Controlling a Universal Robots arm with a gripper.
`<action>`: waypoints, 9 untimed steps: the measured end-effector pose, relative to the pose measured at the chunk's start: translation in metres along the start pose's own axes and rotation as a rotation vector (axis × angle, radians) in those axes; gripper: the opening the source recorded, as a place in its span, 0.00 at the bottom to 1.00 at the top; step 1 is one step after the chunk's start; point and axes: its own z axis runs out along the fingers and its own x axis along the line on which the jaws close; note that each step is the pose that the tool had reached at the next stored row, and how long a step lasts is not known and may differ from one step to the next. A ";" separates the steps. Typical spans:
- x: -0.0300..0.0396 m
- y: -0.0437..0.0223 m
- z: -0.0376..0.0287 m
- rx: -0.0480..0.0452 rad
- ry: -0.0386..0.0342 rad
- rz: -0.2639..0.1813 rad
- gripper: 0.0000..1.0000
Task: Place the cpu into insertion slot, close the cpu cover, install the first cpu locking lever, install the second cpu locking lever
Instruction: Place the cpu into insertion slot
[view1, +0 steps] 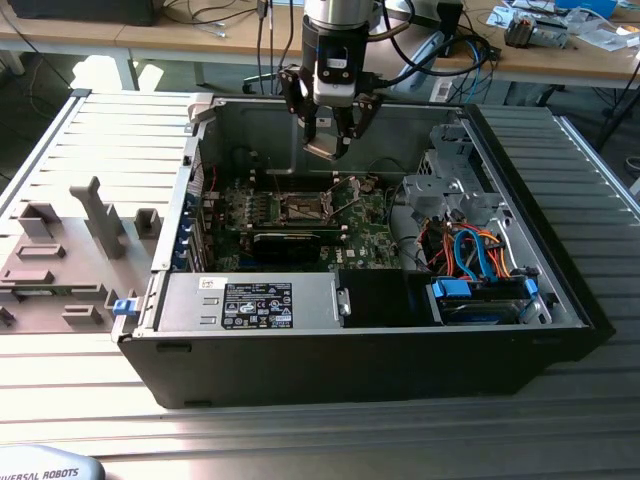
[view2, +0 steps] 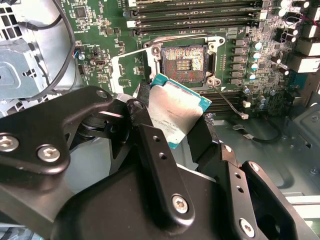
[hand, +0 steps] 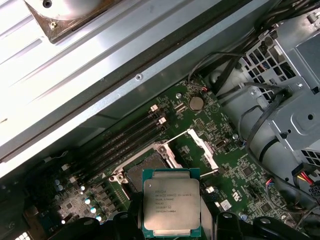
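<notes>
cpu (view2: 177, 112): held in the air above the motherboard (view2: 100, 55), silver top seen in both wrist views, not seated yet
gripper (view1: 328, 140): clamped on the cpu, opposite edges pinched by the fingers (view2: 150, 145); hung inside the open pc case (view1: 560, 290) in the exterior view
insertion slot (view2: 184, 60): bare, pin field exposed, nothing sat in it; the cpu is off to one side of it and clear above the board
cpu cover (hand: 202, 149): flipped up off the slot, so access looks fine
step in hand: pretty surely step one, the cpu being brought to the slot; cover not closed, levers not installed by the look of it
what's called for: the chip looks tilted and turned a bit against the slot in the second wrist view, so it'd have to be squared up, centred and laid down flat, no force used. Those pins probably get bent easily.
</notes>
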 end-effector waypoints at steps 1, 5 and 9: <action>0.0000 0.0000 0.0000 0.0001 -0.0002 0.001 0.54; 0.0000 0.0000 0.0000 0.0008 -0.0006 0.004 0.54; 0.0000 0.0000 0.0000 0.0013 -0.0011 0.007 0.54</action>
